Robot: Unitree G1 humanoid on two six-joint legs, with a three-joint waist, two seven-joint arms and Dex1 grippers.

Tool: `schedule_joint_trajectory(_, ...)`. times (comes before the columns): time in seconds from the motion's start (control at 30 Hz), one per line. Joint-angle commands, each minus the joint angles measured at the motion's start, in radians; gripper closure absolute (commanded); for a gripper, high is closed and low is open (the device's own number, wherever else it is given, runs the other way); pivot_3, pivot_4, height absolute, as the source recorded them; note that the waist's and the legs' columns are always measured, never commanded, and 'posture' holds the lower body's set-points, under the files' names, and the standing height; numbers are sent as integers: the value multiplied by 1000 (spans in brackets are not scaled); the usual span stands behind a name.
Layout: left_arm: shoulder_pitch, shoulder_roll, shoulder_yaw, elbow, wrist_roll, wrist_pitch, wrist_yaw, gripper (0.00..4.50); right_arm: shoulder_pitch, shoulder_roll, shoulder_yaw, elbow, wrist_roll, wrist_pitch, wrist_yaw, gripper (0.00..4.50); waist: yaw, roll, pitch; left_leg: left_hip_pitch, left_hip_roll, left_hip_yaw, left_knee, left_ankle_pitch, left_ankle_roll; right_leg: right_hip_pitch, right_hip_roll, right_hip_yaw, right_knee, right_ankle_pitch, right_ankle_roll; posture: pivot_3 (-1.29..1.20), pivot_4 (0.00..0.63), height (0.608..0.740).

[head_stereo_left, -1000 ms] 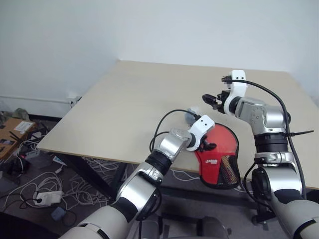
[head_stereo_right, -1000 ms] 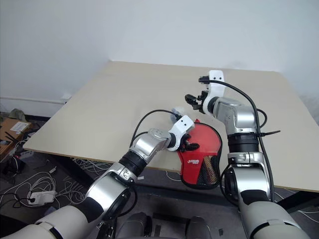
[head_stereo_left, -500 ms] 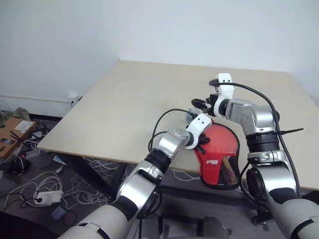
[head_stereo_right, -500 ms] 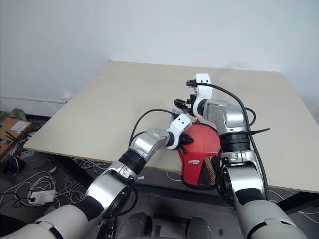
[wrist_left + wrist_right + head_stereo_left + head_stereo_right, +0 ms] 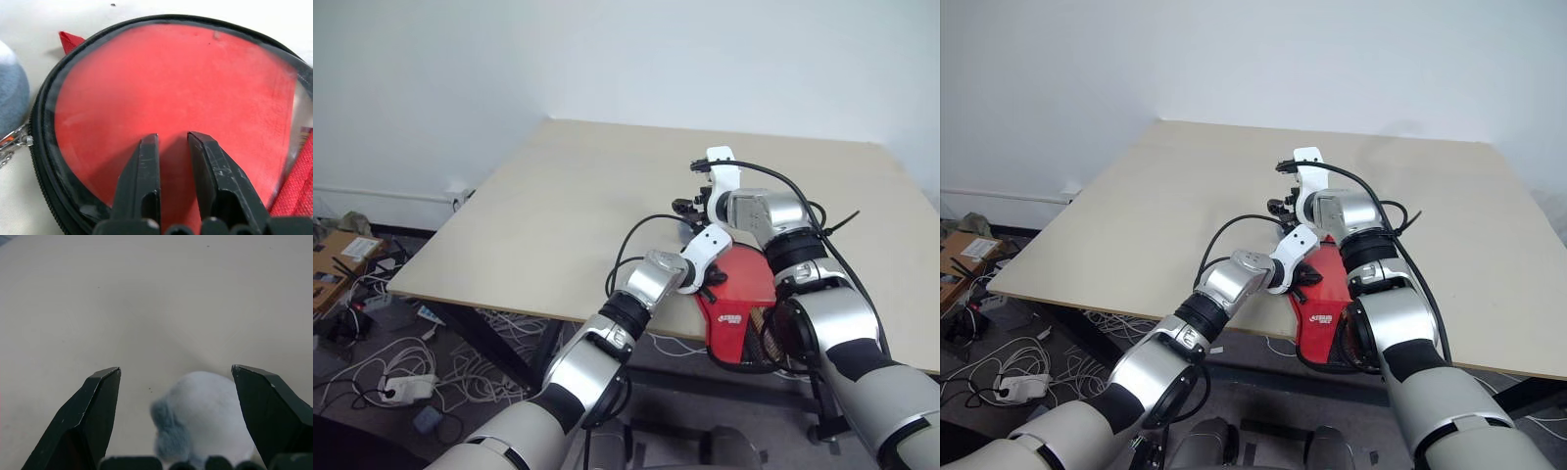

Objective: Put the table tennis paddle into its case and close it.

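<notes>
Left wrist view shows one red case (image 5: 171,103), black-zipped round its rim, lying near the worktop (image 5: 558,215) front edge with the paddle's red face behind its clear panel, handle hidden. One left claw (image 5: 173,147) presses nearly clenched on that panel, grasping nothing visibly. One right claw (image 5: 176,377) hangs released around one fuzzy grey-white ball (image 5: 200,421), partly cut off.

Matt pale wood-look bench (image 5: 558,215); red fabric case (image 5: 171,88) with glossy clear plastic panel (black zip edging); fuzzy grey-white ball-like thing (image 5: 205,421); scuffed black gripper fingers (image 5: 142,181).
</notes>
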Motion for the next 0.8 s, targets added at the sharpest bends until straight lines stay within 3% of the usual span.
schedule_joint_trajectory(0.03,8,-38,-34,40,19,41,-12,3606,-57,11,-1,109,-33,-36,-9,560,-1,0,0,0,0,0,0,0,0,0,0,0,0,0,0,0,0,688)
schedule_joint_trajectory(0.2,7,-36,-33,46,20,39,-13,3606,-123,20,-10,223,-42,9,24,560,0,0,0,0,0,0,0,0,0,0,0,0,0,0,0,0,0,688)
schedule_joint_trajectory(0.57,3,-48,-33,57,18,32,-8,3606,-160,44,-23,334,-108,-58,-47,560,-1,-1,-1,1,0,0,0,0,0,0,0,0,1,0,0,0,0,688)
schedule_joint_trajectory(0.8,-3,-53,-18,67,10,37,7,3606,-199,31,-138,366,-58,-102,-175,560,-1,-1,0,0,0,0,1,0,0,0,0,0,1,0,0,0,0,688)
